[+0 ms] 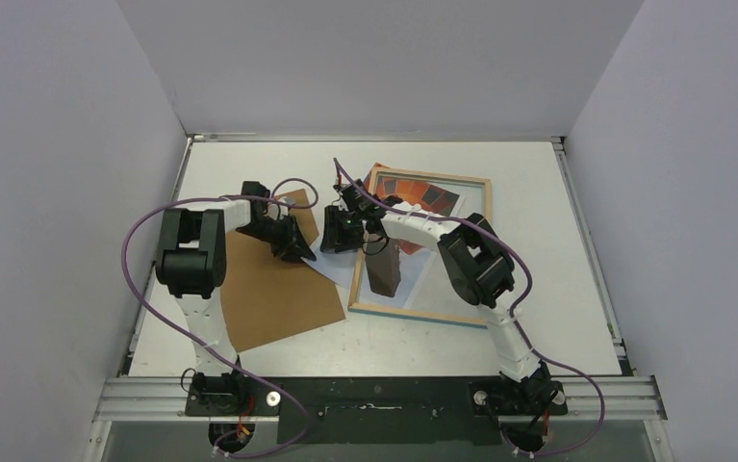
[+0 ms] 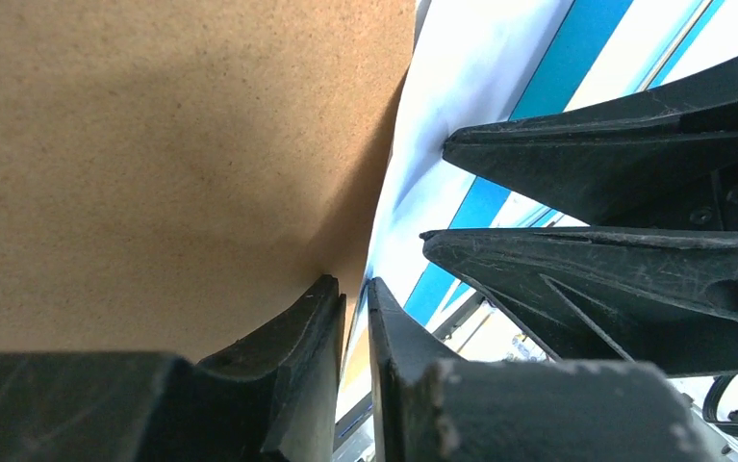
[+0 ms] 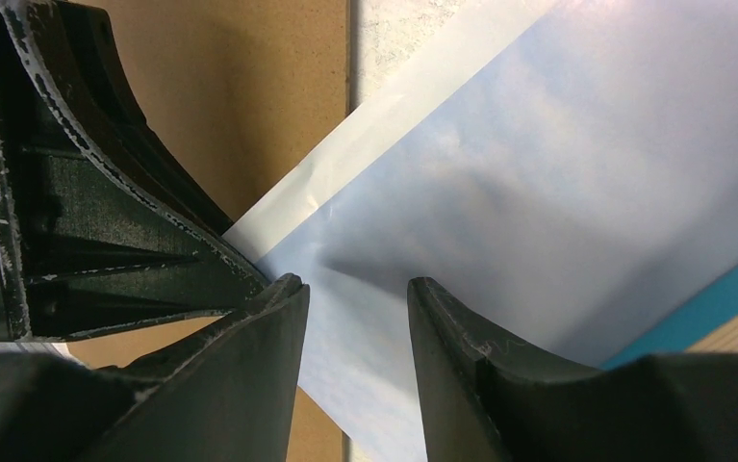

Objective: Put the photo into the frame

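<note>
The frame (image 1: pixel 432 174) lies flat at the table's middle right, its wood-coloured edges up. The photo (image 1: pixel 413 197), an orange-red balloon on blue sky, lies skewed under it, and its pale lower-left corner sticks out past the frame's left edge. My left gripper (image 1: pixel 299 248) is shut on that corner; in the left wrist view the thin sheet (image 2: pixel 461 96) runs between the nearly closed fingers of the left gripper (image 2: pixel 355 287). My right gripper (image 1: pixel 338 241) stands open just beside it, over the photo (image 3: pixel 538 173), nothing between its fingers (image 3: pixel 355 282). A turquoise strip of the frame (image 3: pixel 721 289) shows beyond the photo.
A plain brown backing board (image 1: pixel 273 289) lies left of the frame, under the left gripper, and fills the left of the left wrist view (image 2: pixel 153 144). The two grippers are almost touching. White walls close in the table on three sides.
</note>
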### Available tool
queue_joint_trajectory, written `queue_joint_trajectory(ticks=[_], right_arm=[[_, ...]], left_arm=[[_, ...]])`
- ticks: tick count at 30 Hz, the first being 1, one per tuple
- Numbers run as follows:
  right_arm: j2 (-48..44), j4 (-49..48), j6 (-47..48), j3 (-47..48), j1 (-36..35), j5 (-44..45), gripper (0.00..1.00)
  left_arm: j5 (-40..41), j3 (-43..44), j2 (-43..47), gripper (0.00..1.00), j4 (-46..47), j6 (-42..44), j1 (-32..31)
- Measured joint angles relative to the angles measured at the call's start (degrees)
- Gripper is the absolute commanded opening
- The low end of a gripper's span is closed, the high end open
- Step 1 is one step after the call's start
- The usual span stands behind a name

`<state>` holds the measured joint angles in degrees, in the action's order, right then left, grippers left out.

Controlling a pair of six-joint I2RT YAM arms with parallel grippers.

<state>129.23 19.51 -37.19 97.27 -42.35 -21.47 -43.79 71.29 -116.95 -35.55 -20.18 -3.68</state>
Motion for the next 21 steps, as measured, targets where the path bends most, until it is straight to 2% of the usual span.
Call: queue_joint_trajectory(ticks=[4, 8, 13, 17, 21], right_arm=[[0.0, -0.7, -0.4, -0.4, 0.2, -0.7, 0.48], [-0.1, -1.6, -0.8, -0.7, 0.4, -2.0, 0.47], [-0.9, -3.0, -1.3, -2.1, 0.7, -1.8, 0.53], [-4.4, -2.3, -0.8, -4.9, 0.7, 1.0, 0.58], [-10.6, -2.1, 0.7, -8.5, 0.8, 5.8, 0.6]], left_arm=[[0.6, 0.0, 0.0, 0.0, 0.0, -0.5, 0.0], [0.7, -0.1, 0.0, 0.0, 0.0, -0.6, 0.1], [1.1, 1.8, 0.1, 0.0, -2.7, -0.2, 0.1], [2.2, 5.9, 0.8, 0.0, -7.1, 0.3, 0.5], [4.0, 10.0, 3.8, 0.0, -11.2, 1.2, 1.2]])
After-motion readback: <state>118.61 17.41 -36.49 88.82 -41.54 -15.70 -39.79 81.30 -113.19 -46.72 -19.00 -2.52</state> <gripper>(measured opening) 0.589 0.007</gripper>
